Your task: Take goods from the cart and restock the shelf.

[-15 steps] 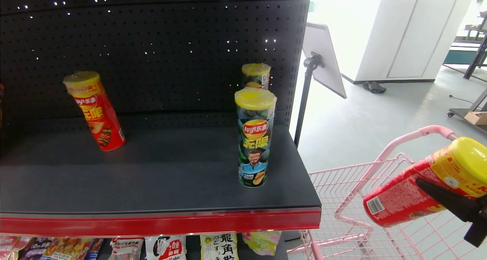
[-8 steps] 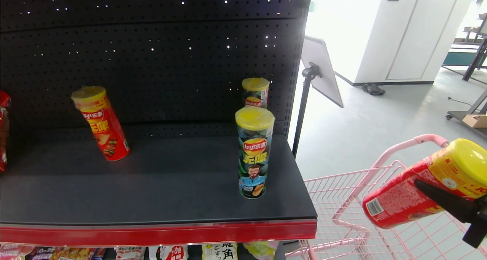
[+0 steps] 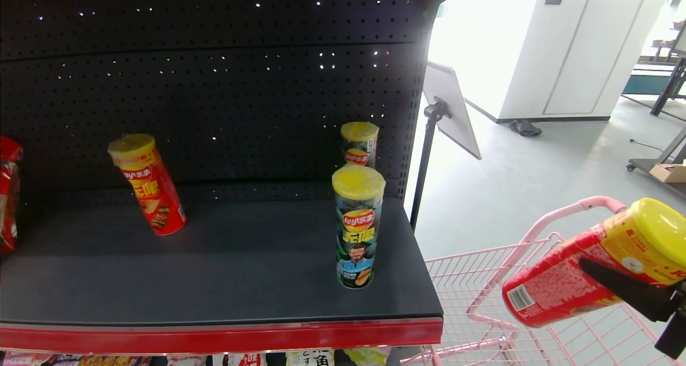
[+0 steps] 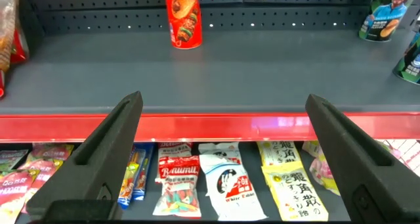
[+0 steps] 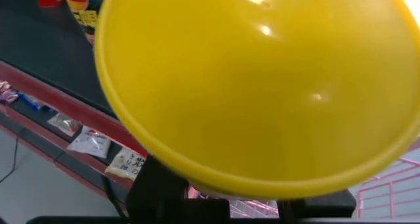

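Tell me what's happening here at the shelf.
The right gripper holds a red can, tilted, above the pink cart, to the right of the shelf. A second red can stands on the shelf at the left. A front green can and a rear green can stand at the right. The left gripper is open and empty, facing the shelf's front edge.

We see a smooth grey floor (image 3: 509, 194) running back to a white wall (image 3: 579, 50) with panel seams, and the open space beside it is washed out by strong light. A tilted white board (image 3: 453, 109) sits on a black stand (image 3: 425, 167). A dark bundle (image 3: 524, 127) lies at the wall's foot. Far right, a cardboard box (image 3: 670, 172) rests on a low dolly (image 3: 643, 158), near a black cable (image 3: 643, 139).
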Available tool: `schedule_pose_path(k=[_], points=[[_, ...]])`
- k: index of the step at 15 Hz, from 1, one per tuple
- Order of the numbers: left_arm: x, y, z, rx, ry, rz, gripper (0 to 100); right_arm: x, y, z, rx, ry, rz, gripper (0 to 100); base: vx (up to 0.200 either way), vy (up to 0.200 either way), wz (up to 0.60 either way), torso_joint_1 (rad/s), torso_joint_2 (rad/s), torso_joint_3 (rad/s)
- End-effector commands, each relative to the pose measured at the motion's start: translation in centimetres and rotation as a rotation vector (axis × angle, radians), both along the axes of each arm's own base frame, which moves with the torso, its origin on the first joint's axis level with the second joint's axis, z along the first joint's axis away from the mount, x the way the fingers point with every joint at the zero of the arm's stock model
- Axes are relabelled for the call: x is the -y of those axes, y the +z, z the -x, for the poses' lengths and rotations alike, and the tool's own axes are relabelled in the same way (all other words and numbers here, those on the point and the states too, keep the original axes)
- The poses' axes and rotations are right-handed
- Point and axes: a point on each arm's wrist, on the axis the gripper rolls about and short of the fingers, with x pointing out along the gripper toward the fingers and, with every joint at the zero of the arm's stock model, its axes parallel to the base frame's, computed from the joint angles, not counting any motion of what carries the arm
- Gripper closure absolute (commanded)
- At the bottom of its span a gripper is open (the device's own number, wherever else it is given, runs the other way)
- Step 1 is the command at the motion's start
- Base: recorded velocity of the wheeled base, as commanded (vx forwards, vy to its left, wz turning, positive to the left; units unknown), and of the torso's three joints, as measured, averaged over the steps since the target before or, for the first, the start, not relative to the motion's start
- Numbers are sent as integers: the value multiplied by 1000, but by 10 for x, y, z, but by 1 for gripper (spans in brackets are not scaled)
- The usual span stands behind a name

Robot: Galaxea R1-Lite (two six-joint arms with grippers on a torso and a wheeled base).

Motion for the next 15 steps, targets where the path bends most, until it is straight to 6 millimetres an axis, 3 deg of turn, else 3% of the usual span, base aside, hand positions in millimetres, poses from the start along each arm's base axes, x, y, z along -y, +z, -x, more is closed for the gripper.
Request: schedule_pose_path(k=[1,5,10,15], points=[[0,0,0,-1,1,0,0,-2,2,2,12,64,-6,100,0,0,0,0,0,0],[0,0,0,-1,1,0,0,-21,2,-5,-15,224,0,100,0,0,0,0,0,0],[0,0,0,-1,1,0,0,-26,6,-26,-47,187,15,100,0,0,0,0,0,0],[0,0,0,-1,1,0,0,-25,2,-26,-62,165,19,100,0,0,0,0,0,0]])
